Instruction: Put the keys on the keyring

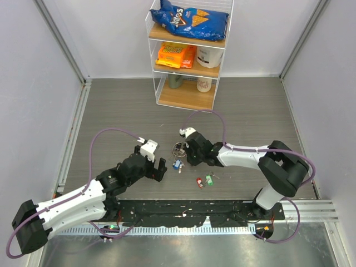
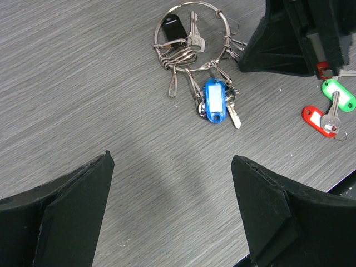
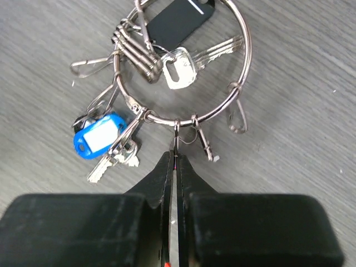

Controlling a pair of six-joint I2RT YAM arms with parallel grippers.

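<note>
the keyring (image 3: 158,119) looks light and stiff, a thin, slick wire that would likely skid on the bench (image 2: 67,83) or swivel in a loose hold. it is probably best pinned at a bare stretch of wire or by one of its hanging clips. the loose keys seem equally light and small. their plastic heads are the broadest and least slippery place to pinch, flat faces between the pads. the ring is a round silver hoop lying flat near the middle of the bench, carrying several wire snap clips, a black tag (image 3: 178,16) and a plain silver key (image 3: 189,64). a blue-headed key (image 3: 100,136) hangs off a clip at the ring's 8 o'clock in the right wrist view. the red-headed key (image 2: 318,120) and green-headed key (image 2: 340,95) lie side by side on the bench, apart from the ring, at about 4 o'clock of it in the top view. the right gripper (image 3: 175,167) has its jaws pressed together on a thin wire clip (image 3: 176,139) at the ring's 6 o'clock. the left gripper (image 2: 172,158) hovers with its jaws spread wide and holding nothing, and the ring is at 12 o'clock in its own view.
</note>
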